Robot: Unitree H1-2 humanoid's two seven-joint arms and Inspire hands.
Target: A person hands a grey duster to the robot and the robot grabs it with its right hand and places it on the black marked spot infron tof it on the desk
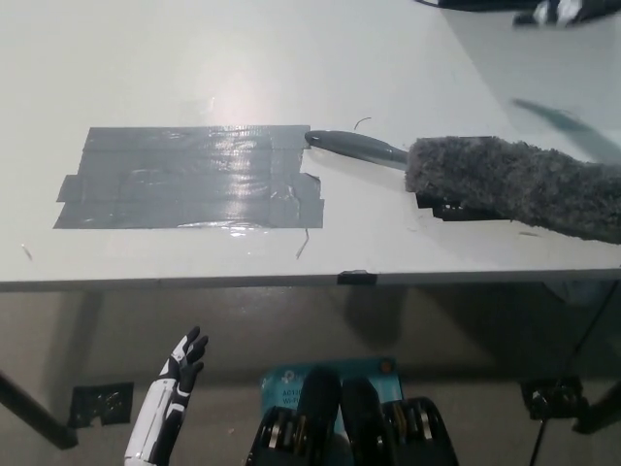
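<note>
Duster (514,184) on desk (194,58), apparently released.

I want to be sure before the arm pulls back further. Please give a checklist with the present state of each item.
1. Grey duster lies on the desk: ok.
2. Duster covers the black marked spot: ok, only the spot's lower edge shows.
3. Duster fully on the desk: cannot tell, its fluffy end runs out of the picture at the right.
4. Right hand free of the duster: ok, blurred at the top right edge.
5. Left hand resting low, open: ok.
</note>
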